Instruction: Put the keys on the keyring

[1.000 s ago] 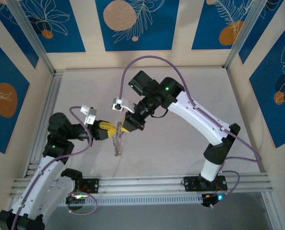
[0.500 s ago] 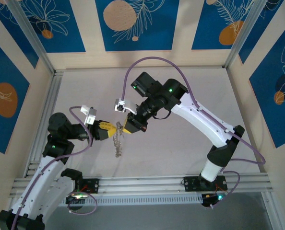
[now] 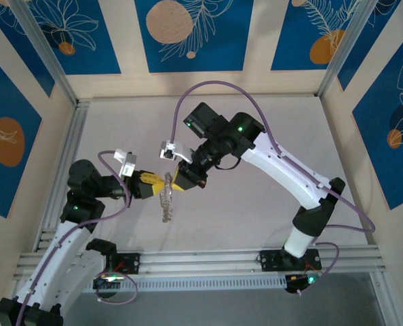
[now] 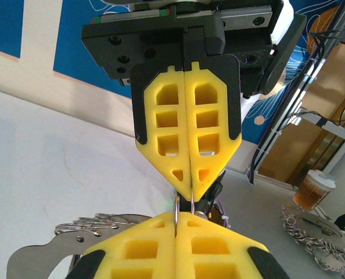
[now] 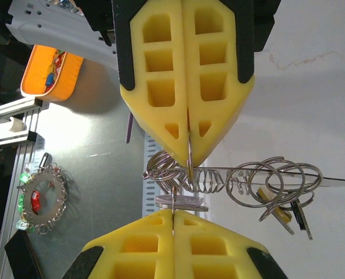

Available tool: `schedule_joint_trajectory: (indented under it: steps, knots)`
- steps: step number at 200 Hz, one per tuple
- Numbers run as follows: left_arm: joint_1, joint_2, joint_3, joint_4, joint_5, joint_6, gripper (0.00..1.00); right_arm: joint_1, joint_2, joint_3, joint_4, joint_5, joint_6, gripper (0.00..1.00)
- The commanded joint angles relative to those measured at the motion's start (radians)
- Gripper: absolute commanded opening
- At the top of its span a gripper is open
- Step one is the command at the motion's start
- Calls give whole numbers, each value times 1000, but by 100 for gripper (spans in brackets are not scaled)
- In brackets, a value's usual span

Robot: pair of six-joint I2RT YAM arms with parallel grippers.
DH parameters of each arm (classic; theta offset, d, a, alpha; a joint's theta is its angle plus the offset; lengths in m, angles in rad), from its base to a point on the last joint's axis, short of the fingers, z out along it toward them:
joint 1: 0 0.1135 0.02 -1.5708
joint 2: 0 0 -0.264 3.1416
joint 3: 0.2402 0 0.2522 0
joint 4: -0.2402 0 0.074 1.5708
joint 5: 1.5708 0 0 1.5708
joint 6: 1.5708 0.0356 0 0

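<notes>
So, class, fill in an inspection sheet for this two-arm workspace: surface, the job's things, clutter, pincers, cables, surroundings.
Surface: pale table, faint hairline marks.
Job's things: keyring hangs between the two pincers; brassy key dangles among its loops.
Clutter: orange tub and spare ring bundle, both outside the table.
Pincers: left pincer and right pincer meet tip to tip, each shut on the keyring's wire.
Cables: purple cables arch above the arms, apart from the keyring.
Surroundings: blue leaf-print panels, metal frame.
</notes>
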Motion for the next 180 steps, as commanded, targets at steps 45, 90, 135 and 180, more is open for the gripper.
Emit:
schedule_joint_trajectory:
  steps: [45, 90, 135, 180]
  knots:
    - [-12, -15, 38, 9, 12, 24, 0, -1, 11, 15, 10, -28, 11, 0]
    - [-12, -17, 38, 6, 11, 24, 0, -11, 14, 9, 7, -23, 17, 0]
    - [-12, -17, 38, 4, 10, 26, 0, -16, 9, 1, 2, -19, 21, 0]
    - [-13, -17, 38, 1, 9, 29, 0, -22, -5, -17, 5, -14, 29, 0]
